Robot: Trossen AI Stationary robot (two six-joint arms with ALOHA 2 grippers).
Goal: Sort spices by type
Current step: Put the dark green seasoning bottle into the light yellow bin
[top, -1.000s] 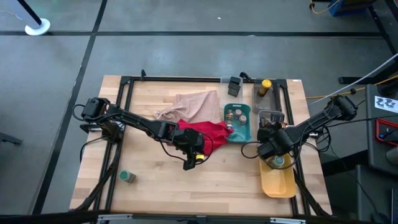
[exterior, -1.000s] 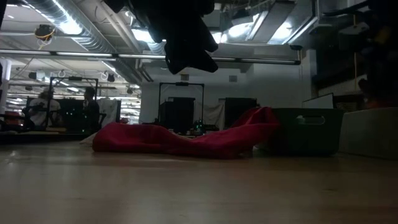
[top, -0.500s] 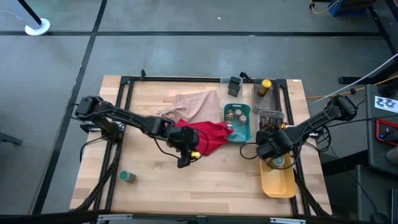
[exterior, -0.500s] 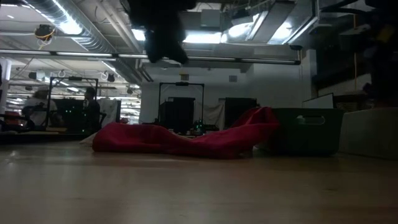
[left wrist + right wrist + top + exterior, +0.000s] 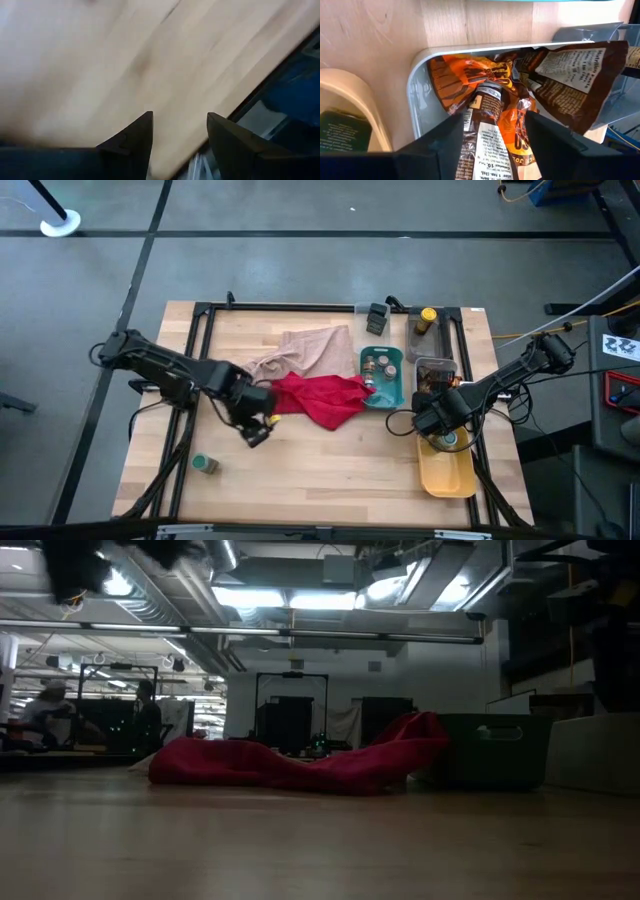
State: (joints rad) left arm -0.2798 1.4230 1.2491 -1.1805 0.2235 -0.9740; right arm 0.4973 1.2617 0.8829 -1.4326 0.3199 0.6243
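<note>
1. Over the clear tray (image 5: 415, 95), the right end effector (image 5: 492, 132) stands spread above brown-orange sachets (image 5: 485, 80) lying inside.
2. Left end effector (image 5: 255, 430) hovers open above bare table (image 5: 330, 470), near a green-lidded jar (image 5: 205, 465).

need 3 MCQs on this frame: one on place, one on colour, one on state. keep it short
1. Where is the lone green-lidded jar?
A. Bare wood by the table's front left
B. In the teal tray
C. On the red cloth

2. What colour is the tray nearest the front of the table, under the right arm?
A. Teal
B. Yellow
C. Red

3. How is the left gripper?
A. Shut on a jar
B. Shut on the cloth
C. Open, holding nothing

Key: 1 A, it stands alone on the wood. 2 B, the yellow tray sits there. 3 C, only bare wood shows between its fingers.
</note>
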